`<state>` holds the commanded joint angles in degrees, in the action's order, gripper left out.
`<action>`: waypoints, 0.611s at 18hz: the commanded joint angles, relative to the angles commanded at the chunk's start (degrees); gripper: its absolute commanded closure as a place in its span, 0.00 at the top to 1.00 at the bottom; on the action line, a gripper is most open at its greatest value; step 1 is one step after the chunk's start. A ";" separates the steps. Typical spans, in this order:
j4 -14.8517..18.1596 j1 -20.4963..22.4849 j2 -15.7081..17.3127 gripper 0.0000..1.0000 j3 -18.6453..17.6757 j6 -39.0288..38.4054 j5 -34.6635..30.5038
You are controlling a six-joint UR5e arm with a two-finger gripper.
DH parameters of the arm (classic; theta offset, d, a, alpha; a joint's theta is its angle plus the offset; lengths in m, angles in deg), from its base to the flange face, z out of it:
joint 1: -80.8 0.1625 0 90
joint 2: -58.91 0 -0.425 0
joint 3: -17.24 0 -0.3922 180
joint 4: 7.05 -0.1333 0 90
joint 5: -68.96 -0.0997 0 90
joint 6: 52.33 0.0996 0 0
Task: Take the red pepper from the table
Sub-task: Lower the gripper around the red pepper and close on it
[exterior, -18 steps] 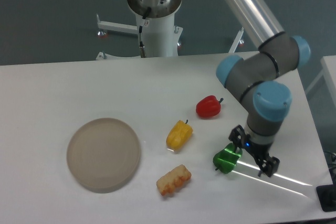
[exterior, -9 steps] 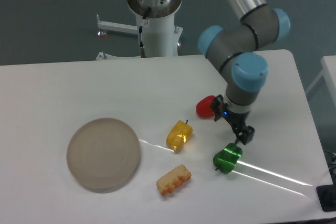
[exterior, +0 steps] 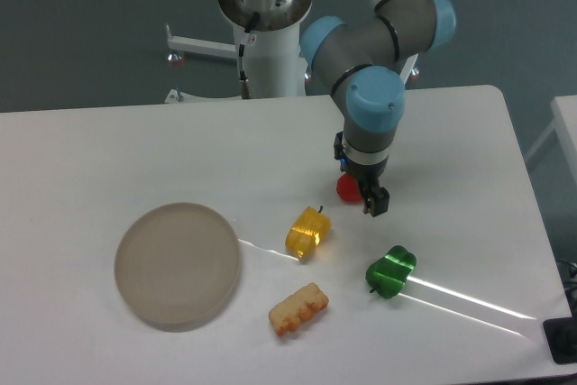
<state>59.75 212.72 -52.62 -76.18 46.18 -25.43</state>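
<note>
The red pepper [exterior: 346, 190] lies on the white table [exterior: 135, 146], right of centre, and only its lower left part shows as a small red patch. My gripper [exterior: 360, 179] hangs directly over it and covers most of it. The gripper is open, with one dark fingertip [exterior: 377, 204] to the pepper's lower right and the other at its upper left. Whether the fingers touch the pepper cannot be told.
A yellow pepper [exterior: 307, 231] lies just left of the red one. A green pepper [exterior: 390, 271] is below and to the right, an orange-yellow toy food piece [exterior: 297, 308] further down. A round beige plate [exterior: 178, 264] sits at the left. The arm's base post [exterior: 268, 42] stands behind the table.
The arm has swung from the green pepper at the lower right, up and to the left. The gripper now sits over the red pepper and hides most of it. No object has moved.
</note>
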 joint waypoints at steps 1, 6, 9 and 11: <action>-0.09 -0.09 0.18 1.00 -0.70 1.23 -0.26; -1.05 -0.26 -0.26 1.00 -1.15 2.46 -1.92; -3.07 -0.18 -0.52 1.00 -1.94 3.88 -2.64; -4.12 0.17 -0.87 1.00 -2.99 3.97 -2.64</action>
<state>55.63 212.90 -53.50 -79.17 50.15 -28.07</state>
